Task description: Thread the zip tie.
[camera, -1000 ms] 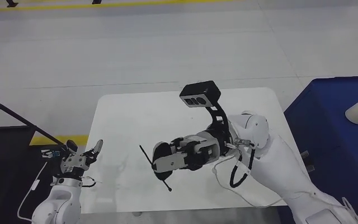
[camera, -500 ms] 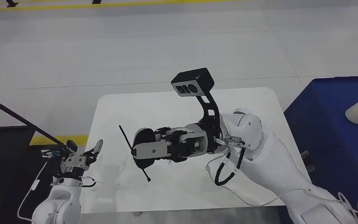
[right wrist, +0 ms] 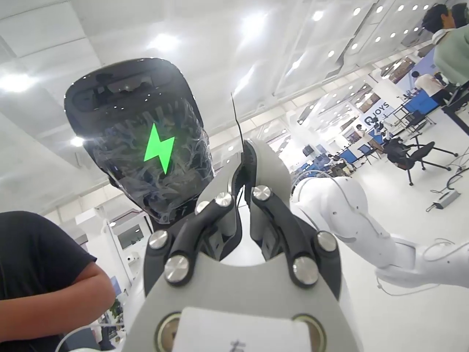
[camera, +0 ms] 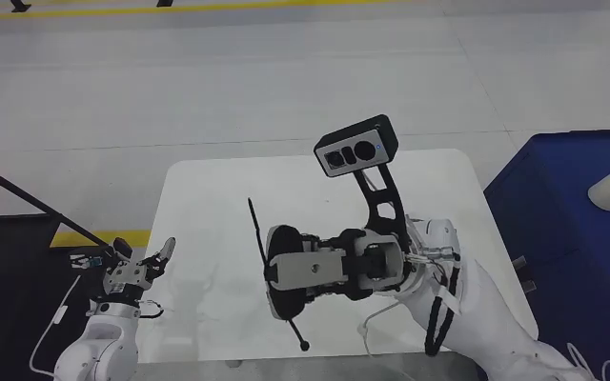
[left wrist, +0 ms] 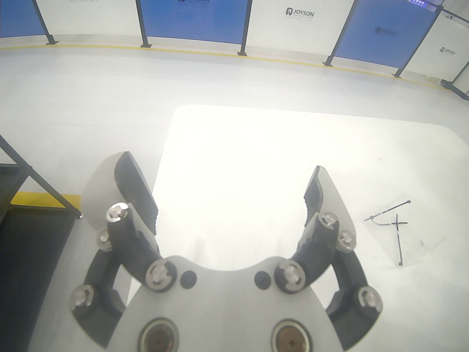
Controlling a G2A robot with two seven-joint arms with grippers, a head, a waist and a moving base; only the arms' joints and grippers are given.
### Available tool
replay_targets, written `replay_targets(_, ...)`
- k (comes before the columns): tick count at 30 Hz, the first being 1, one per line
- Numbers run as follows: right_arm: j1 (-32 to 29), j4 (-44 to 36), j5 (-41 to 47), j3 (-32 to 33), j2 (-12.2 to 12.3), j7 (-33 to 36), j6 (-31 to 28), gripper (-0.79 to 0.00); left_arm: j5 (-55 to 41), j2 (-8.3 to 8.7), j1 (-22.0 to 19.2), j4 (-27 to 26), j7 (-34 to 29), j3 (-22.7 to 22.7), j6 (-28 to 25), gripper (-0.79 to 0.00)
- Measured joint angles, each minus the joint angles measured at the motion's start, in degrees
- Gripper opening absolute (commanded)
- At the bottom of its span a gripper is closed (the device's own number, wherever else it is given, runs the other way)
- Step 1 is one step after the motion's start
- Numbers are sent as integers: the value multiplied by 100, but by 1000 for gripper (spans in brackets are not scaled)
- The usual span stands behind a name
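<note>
Zip tie (camera: 256, 227) sits clenched mid-length in the right pincer (right wrist: 246, 155), raised above the tabletop (camera: 219, 190) with both ends free, likely so the tail can meet the head, while the left pincer (left wrist: 221, 170) hangs released beside the tabletop's near corner.

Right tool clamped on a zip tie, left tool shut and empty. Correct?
No. The left tool is open, not shut; the left wrist view shows it spread wide with nothing in it. The right tool is clamped on a zip tie, as said.
</note>
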Motion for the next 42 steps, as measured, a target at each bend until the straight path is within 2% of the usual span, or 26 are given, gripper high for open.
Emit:
replay_targets(5, -173, -55, -177, 127, -8, 14, 74, -785, 0, 0, 0, 0, 0, 0, 0, 0)
replay_targets(8, -190, -117, -860, 236, 2, 12, 0, -785, 0, 0, 0, 0, 0, 0, 0, 0)
replay_targets(16, -290, -427, -2704, 200, -49, -136, -950, -785, 0, 0, 0, 0, 0, 0, 0, 0)
replay_targets(21, -379, -535, -2927, 181, -92, -460, -1066, -785, 0, 0, 0, 0, 0, 0, 0, 0)
replay_targets(24, -433, -522, -3019, 250, -98, -639, -809, -785, 0, 0, 0, 0, 0, 0, 0, 0)
replay_targets(29, -471, -552, -3054, 486, -68, -763, 195, -785, 0, 0, 0, 0, 0, 0, 0, 0)
replay_targets(32, -514, -661, -2929, 527, -54, -591, 668, -785, 0, 0, 0, 0, 0, 0, 0, 0)
replay_targets(39, -532, -719, -2833, 505, -52, -495, 772, -785, 0, 0, 0, 0, 0, 0, 0, 0)
replay_targets(42, -679, -909, -2839, 465, -43, -485, 1035, -785, 0, 0, 0, 0, 0, 0, 0, 0)
